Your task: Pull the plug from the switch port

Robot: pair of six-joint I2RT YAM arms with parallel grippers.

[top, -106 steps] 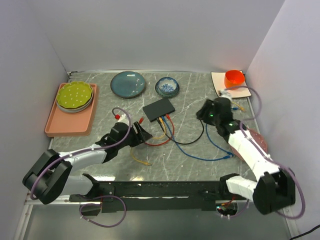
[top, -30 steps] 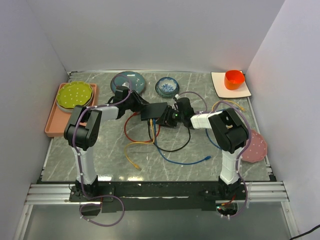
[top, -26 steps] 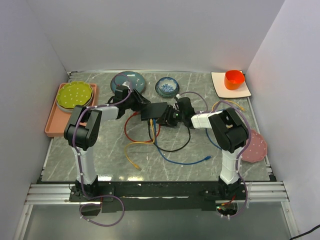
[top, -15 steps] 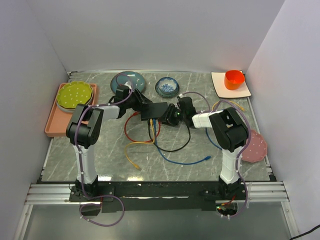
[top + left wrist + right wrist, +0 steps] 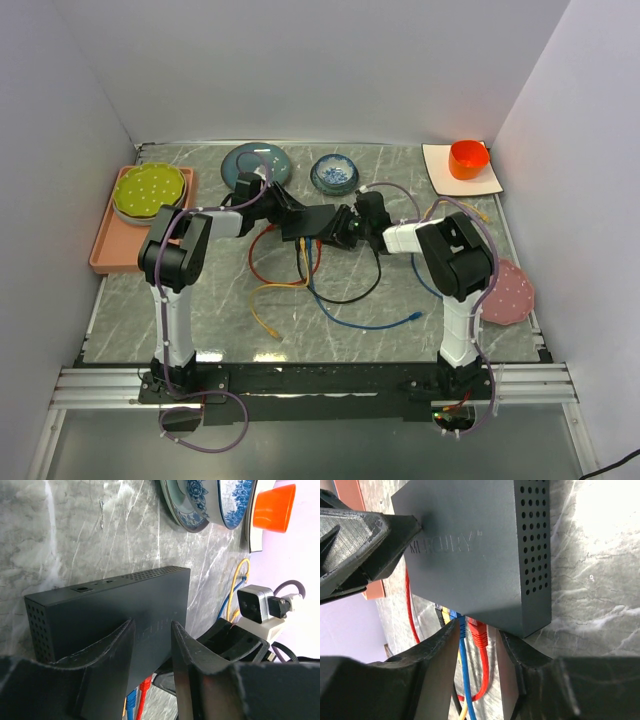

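The switch is hemmed in — left tool on its left end, right tool against the socket edge, straddling the red plug. Cable loops clutter the desk just in front.

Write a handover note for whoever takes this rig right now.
Left gripper closing on the left end of the switch.
Right gripper open, fingers either side of the red plug and blue plug at the port edge, not clamped.
Done: both arms in place.
To do: close on a plug, pull it out; none is out yet.
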